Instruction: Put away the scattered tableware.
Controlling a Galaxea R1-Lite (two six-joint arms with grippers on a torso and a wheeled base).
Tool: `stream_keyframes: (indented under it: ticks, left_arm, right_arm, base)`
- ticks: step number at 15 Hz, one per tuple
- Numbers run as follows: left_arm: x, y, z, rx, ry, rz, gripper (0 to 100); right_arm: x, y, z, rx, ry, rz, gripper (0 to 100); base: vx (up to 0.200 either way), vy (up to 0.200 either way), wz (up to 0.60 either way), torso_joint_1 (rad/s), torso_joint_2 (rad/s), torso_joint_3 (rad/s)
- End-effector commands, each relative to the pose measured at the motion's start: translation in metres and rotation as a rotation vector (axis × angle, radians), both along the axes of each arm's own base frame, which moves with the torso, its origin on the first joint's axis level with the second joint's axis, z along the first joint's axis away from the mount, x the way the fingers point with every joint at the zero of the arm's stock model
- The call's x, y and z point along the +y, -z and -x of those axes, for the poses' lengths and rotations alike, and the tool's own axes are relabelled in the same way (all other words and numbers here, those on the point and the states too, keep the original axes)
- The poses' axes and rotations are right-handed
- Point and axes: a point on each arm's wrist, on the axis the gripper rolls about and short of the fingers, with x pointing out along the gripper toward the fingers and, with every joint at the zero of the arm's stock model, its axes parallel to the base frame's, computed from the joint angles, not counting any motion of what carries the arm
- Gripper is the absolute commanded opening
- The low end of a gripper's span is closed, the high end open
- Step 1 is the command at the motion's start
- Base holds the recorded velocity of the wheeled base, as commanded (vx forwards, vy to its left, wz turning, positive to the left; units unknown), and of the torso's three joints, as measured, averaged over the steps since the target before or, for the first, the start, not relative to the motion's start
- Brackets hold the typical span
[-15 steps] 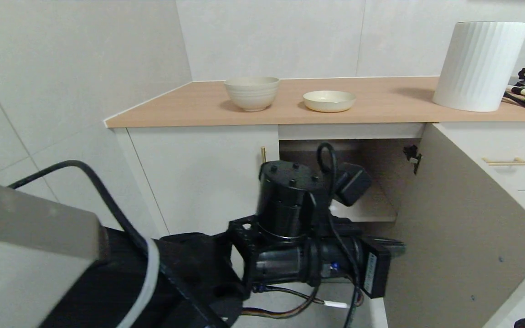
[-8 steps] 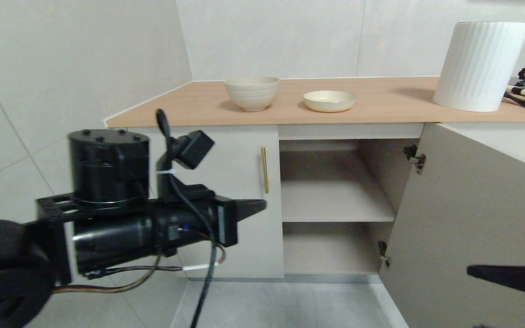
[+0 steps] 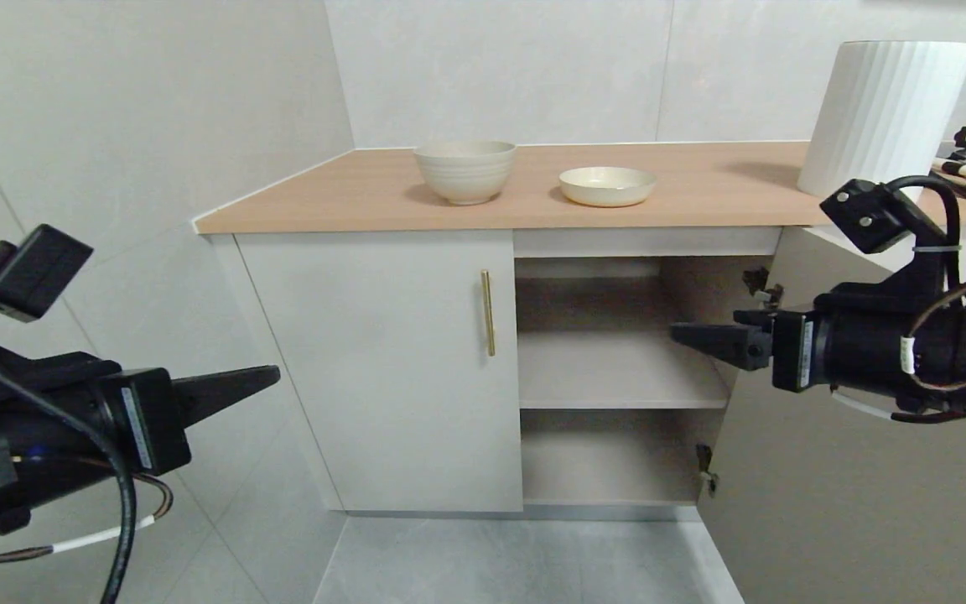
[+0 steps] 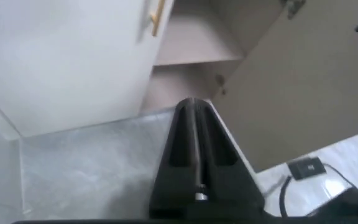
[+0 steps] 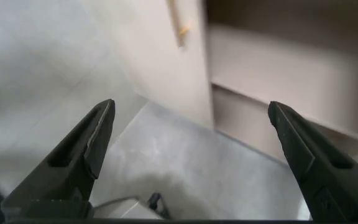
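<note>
In the head view, your left gripper (image 3: 272, 376) hangs low with its fingers pressed together and holds nothing. The bowl (image 3: 464, 170) stands on the counter (image 3: 340, 201), higher than its tips and well ahead of them. Your right gripper (image 3: 677, 334) points at the middle shelf (image 3: 609, 369) of the open cabinet. The dish (image 3: 606, 185) lies above it, well apart.

Both pieces look like glazed ceramic, so expect them to be stiff, smooth and breakable, and the bowl to be the heavier. Take each by the rim, one finger inside and one outside.

In the left wrist view, the closed tips point over the floor (image 4: 79, 168) toward the open door (image 4: 316, 93).

In the right wrist view, the fingers (image 5: 95, 140) stand wide apart with nothing between them. Beyond them is the closed door's handle (image 5: 180, 22).
</note>
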Motion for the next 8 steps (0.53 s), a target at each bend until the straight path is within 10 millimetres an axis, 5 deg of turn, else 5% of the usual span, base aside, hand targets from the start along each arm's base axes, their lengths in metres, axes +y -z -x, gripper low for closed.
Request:
stream_keyframes:
  ticks: [1, 8]
  left_arm:
    - [0.007, -0.007, 0.004, -0.027, -0.038, 0.008, 100]
    - [0.008, -0.007, 0.0, -0.044, -0.049, 0.014, 100]
  right_arm:
    - [0.006, 0.011, -0.017, 0.045, 0.018, 0.025, 100]
    - [0.0, 0.004, -0.005, 0.046, 0.04, 0.028, 100]
  base:
    - [0.0, 0.0, 0.0, 0.0, 0.0, 0.0]
    - [0.0, 0.0, 0.0, 0.0, 0.0, 0.0]
